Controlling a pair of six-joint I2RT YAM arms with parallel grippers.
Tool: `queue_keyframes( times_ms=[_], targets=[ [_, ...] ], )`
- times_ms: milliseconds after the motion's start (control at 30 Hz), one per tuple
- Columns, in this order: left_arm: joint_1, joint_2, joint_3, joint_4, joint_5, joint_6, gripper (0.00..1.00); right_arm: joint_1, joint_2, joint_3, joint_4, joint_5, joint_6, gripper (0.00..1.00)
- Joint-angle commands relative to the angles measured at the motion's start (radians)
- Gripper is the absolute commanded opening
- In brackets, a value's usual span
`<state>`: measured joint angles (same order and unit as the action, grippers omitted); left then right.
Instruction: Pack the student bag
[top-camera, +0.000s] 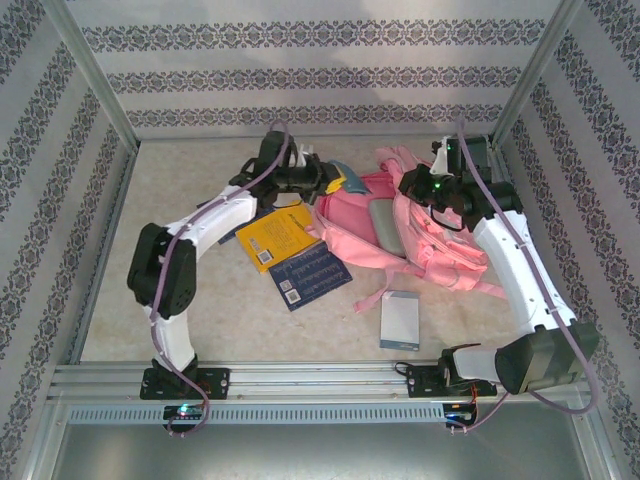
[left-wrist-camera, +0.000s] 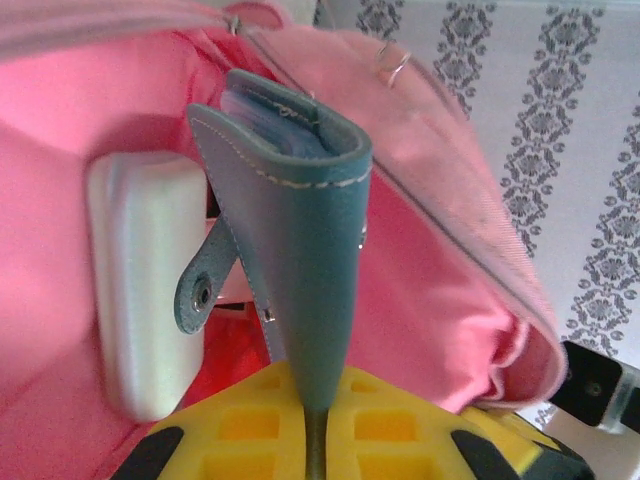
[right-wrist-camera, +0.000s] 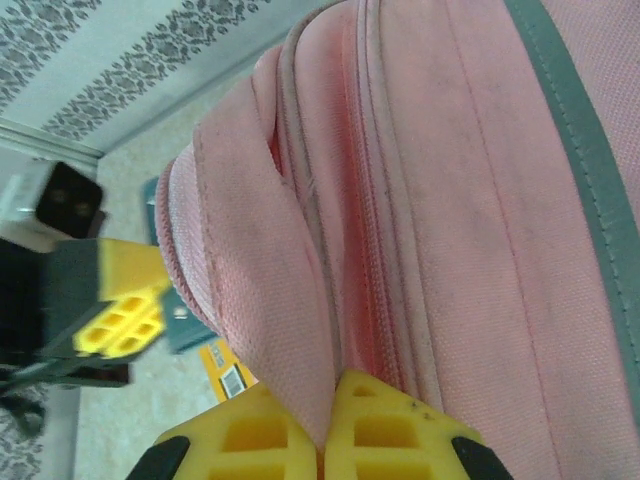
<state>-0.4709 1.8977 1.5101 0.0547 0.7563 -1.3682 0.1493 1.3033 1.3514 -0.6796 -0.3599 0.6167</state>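
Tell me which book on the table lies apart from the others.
The pale grey-blue book, lying alone toward the near edge; the yellow book and dark blue book lie together farther back.

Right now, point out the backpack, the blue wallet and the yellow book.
backpack (top-camera: 440, 250): top external view, on its pink front fabric.
blue wallet (left-wrist-camera: 318, 270): left wrist view, on its outer cover.
yellow book (top-camera: 278, 238): top external view, on its cover.
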Motion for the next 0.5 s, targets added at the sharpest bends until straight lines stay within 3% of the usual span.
queue_keyframes(
  times_ms=[0, 200, 300, 367, 467],
  targets=[
    [-0.037, 0.069, 0.056, 0.224, 0.052, -0.099, 0.06, -0.009, -0.060, 0.005, 0.138, -0.089, 0.067, 0.00],
    [-0.120, 0.199, 0.169, 0.195, 0.073, -0.040, 0.07, -0.014, -0.058, -0.005, 0.175, -0.111, 0.095, 0.00],
    [-0.162, 0.280, 0.215, 0.291, 0.099, -0.081, 0.11, -0.013, -0.050, -0.011, 0.195, -0.119, 0.110, 0.00],
    [-0.185, 0.323, 0.262, 0.272, 0.117, -0.069, 0.21, -0.014, -0.046, -0.017, 0.203, -0.118, 0.118, 0.00],
    [-0.205, 0.361, 0.292, 0.244, 0.140, -0.042, 0.53, -0.019, -0.048, -0.029, 0.211, -0.104, 0.123, 0.00]
  ],
)
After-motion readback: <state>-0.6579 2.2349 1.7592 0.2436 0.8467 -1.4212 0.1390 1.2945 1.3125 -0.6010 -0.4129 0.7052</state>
